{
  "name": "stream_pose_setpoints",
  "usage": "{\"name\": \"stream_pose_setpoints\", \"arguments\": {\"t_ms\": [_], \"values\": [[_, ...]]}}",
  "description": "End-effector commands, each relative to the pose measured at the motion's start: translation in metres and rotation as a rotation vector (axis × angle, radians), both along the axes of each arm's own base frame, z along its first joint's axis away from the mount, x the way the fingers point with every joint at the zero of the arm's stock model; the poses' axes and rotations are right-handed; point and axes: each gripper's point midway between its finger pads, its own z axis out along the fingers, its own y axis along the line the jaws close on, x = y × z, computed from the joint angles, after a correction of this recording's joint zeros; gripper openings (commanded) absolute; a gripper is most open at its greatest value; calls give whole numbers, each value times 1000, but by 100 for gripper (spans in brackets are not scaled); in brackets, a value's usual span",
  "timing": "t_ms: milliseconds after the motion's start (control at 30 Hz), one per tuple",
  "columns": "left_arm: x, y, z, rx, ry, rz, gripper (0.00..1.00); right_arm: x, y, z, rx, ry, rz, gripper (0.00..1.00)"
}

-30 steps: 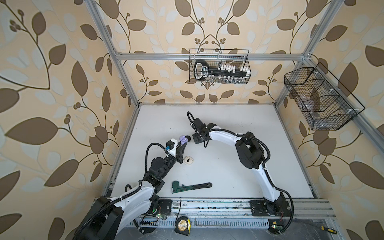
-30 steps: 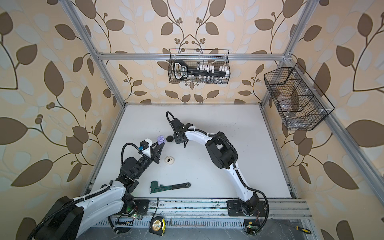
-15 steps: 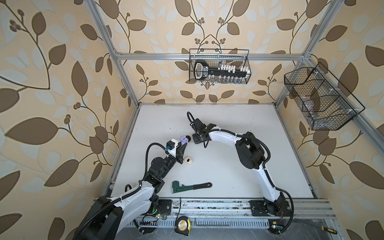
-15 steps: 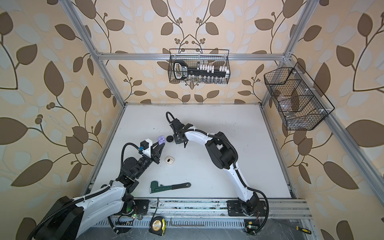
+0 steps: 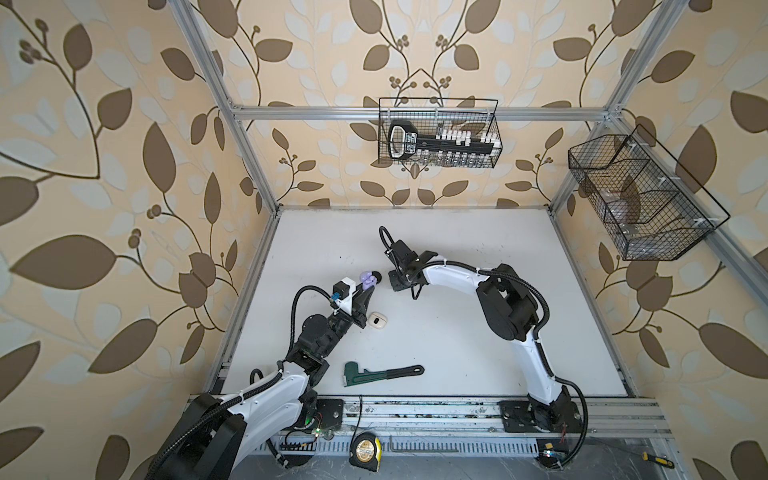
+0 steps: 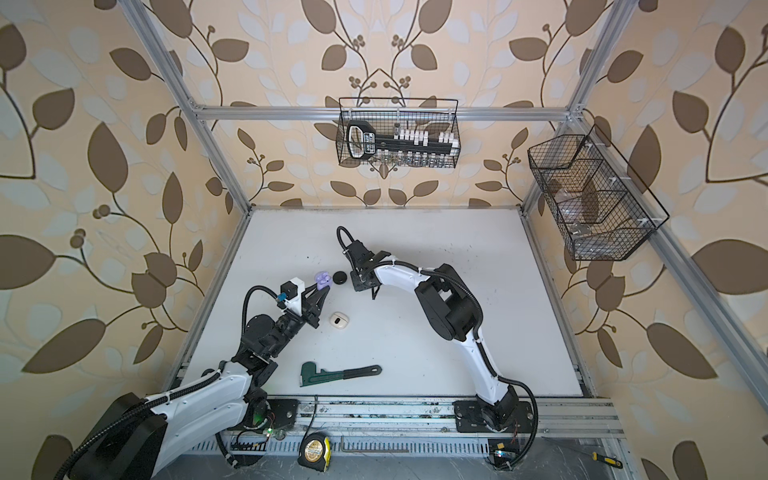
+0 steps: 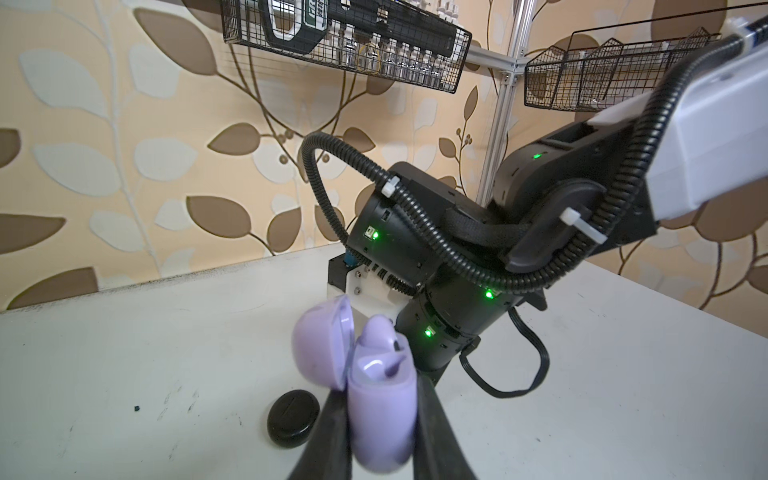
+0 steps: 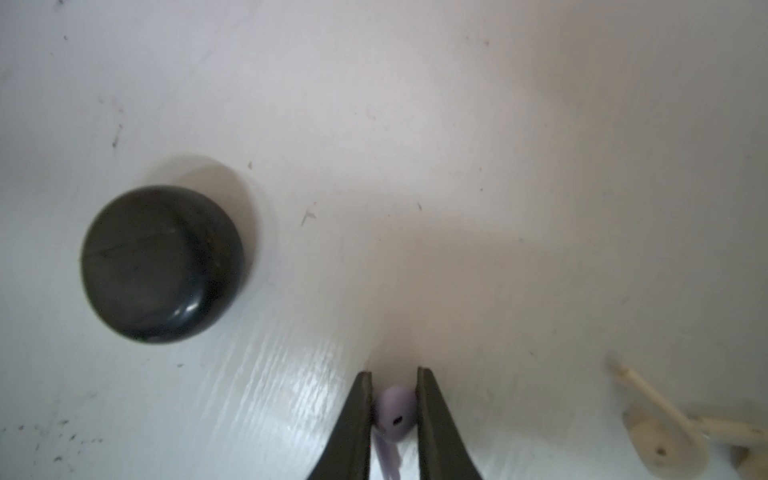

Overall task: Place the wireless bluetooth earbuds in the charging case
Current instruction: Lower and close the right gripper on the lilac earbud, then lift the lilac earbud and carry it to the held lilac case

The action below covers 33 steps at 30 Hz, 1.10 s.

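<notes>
My left gripper (image 7: pixel 379 400) is shut on the lilac charging case (image 7: pixel 382 415) and holds it above the table with its lid (image 7: pixel 320 340) open. A lilac earbud (image 7: pixel 379 334) appears to sit in the case. In both top views the case (image 5: pixel 366 279) (image 6: pixel 321 281) shows at the tip of the left gripper (image 5: pixel 368 288). My right gripper (image 8: pixel 394 376) points down at the table, partly open around another lilac earbud (image 8: pixel 394 415) whose stem runs back between the fingers. In a top view the right gripper (image 5: pixel 397 283) stands just right of the case.
A shut black case (image 8: pixel 162 264) (image 5: pixel 377 276) lies on the table between the two grippers. White earbuds (image 8: pixel 660 446) lie near the right gripper. A white case (image 5: pixel 377 321) and a green wrench (image 5: pixel 382 373) lie nearer the front. Wire baskets (image 5: pixel 438 133) (image 5: pixel 640 199) hang on the walls.
</notes>
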Motion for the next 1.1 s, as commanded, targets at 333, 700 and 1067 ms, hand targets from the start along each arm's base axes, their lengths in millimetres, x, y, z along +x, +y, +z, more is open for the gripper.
{"name": "stream_pose_setpoints", "arguments": {"t_ms": [333,700,1067], "values": [[-8,-38,26,-6,-66,-215,0,-16,-39,15,73,2,-97,18],[-1,-47,17,-22,-12,-248,0,-22,-63,69,204,-116,-155,17],[6,-66,7,-102,71,-344,0,-34,-81,113,315,-240,-194,16]]}}
